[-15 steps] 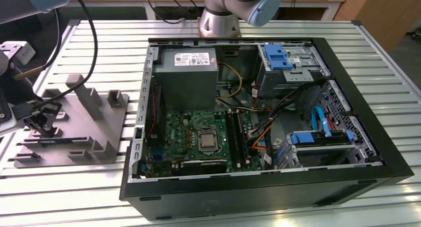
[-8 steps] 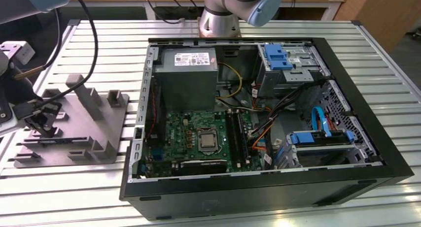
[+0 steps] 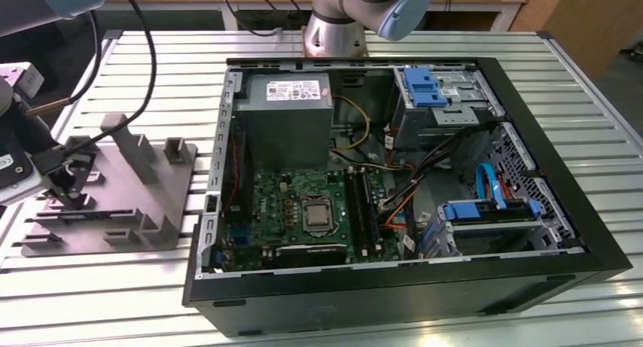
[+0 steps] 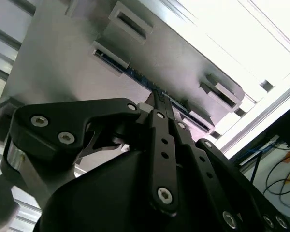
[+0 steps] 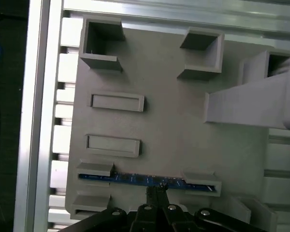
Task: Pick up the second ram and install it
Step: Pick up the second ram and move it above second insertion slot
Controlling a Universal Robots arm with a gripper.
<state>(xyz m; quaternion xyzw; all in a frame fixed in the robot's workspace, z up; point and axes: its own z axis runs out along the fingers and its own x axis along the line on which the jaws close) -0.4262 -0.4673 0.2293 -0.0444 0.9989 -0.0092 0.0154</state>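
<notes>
We find the second ram [image 5: 125, 178] standing on edge in the grey fixture [image 5: 169, 121], seated between two slotted holders. The fixture rests on the tabletop [image 3: 120, 287], to the exterior view's left of the open computer case [image 3: 402, 294]. The gripper [image 5: 157, 189] stands over the ram, with its fingers [image 4: 160, 140] drawn narrow and closed on nothing just above the ram's upper edge at mid-length.

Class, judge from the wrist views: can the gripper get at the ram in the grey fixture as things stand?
Probably yes. The ram stands on edge in the fixture, its middle bare between two holders; the gripper sits right at that middle, nothing between.
</notes>
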